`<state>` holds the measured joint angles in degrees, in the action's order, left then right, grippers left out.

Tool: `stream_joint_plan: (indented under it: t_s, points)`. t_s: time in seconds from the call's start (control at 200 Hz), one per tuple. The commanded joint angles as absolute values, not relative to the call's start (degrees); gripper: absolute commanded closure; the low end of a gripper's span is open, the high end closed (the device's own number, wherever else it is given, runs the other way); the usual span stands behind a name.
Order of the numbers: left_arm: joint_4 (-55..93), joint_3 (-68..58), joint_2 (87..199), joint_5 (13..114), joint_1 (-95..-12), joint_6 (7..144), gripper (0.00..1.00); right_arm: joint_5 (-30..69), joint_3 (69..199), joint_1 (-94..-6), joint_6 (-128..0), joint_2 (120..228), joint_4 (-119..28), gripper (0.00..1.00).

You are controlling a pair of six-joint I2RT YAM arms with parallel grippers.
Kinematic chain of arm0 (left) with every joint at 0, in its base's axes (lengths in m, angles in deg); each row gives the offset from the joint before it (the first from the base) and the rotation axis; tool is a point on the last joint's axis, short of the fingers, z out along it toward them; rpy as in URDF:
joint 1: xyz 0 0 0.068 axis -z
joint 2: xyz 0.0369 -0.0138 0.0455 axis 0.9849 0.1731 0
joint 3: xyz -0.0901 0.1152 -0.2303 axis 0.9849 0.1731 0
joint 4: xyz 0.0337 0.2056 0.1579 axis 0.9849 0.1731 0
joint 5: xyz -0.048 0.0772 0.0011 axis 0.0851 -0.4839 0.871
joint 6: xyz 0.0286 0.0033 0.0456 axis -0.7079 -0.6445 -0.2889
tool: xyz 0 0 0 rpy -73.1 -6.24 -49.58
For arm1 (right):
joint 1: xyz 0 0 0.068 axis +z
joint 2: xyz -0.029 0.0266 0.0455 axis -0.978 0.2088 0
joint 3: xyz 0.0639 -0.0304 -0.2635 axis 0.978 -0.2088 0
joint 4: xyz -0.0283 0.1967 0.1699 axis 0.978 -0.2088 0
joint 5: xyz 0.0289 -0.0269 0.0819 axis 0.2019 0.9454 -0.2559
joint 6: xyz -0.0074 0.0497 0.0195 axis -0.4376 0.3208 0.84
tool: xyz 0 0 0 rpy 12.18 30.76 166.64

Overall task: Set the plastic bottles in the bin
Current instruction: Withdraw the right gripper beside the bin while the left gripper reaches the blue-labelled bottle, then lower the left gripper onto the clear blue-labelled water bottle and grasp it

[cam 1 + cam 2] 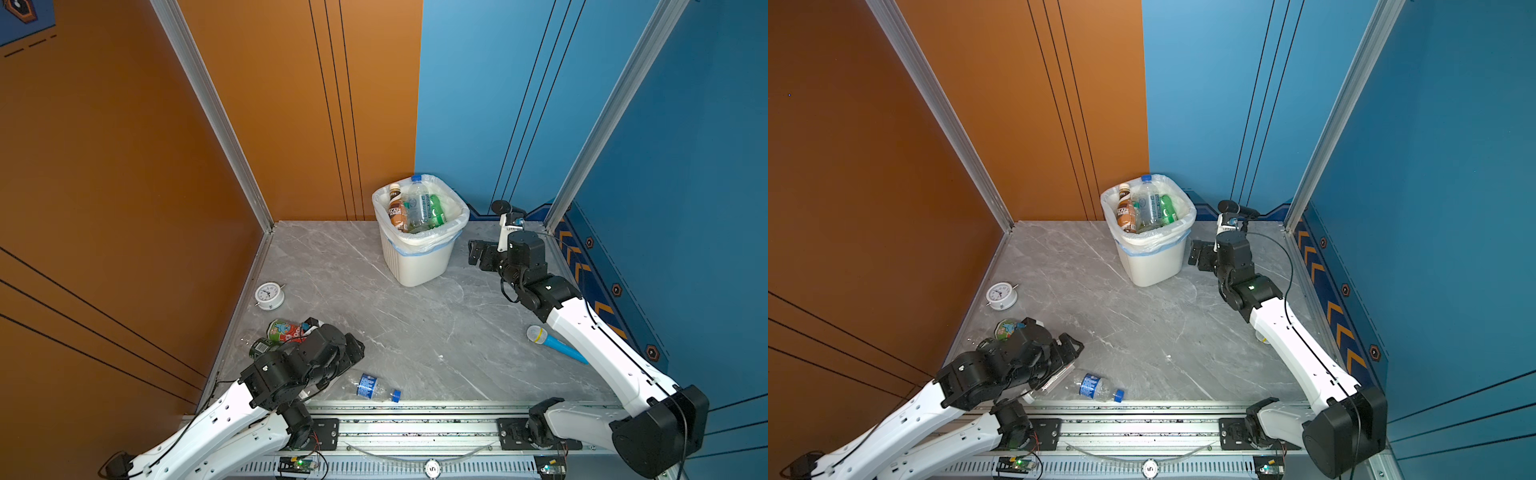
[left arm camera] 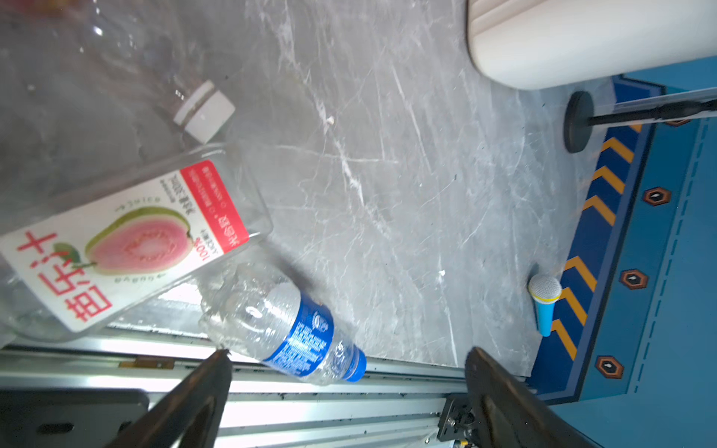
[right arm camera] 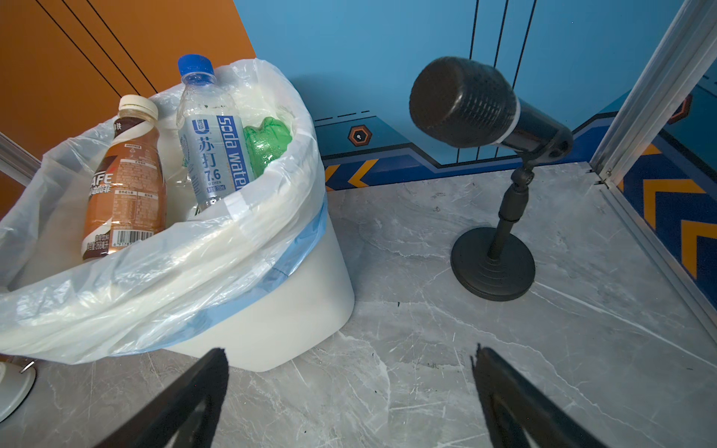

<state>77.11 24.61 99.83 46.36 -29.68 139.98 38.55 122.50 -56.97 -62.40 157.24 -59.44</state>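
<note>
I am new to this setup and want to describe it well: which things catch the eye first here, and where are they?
The white bin at the back of the marble table stands out, with a brown bottle, a clear blue-capped bottle and a green one packed inside its liner. Near the front left, the left gripper hangs open by a crushed blue-label bottle. A black microphone on a stand stands near the bin.

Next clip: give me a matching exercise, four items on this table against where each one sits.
Things:
1. blue-label bottle
2. brown bottle
3. alarm clock
4. toy microphone

Places:
A. inside the bin
B. by the orange wall
C. lying by the front rail
D. next to the right arm

Pairs: 1-C, 2-A, 3-B, 4-D
</note>
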Motion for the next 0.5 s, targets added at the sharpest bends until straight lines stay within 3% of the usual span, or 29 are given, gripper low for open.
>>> stream_joint_plan:
  t_s: [0.0,0.496]
  points:
    - [81.1,24.8,101.9,44.6,-25.6,147.7,0.05,36.4,122.0,-57.7,-61.4,156.0,-58.7,0.00]
    - [67.8,33.4,108.7,48.5,-17.6,156.4,0.04,33.3,120.9,-59.5,-60.0,155.3,-58.5,0.00]
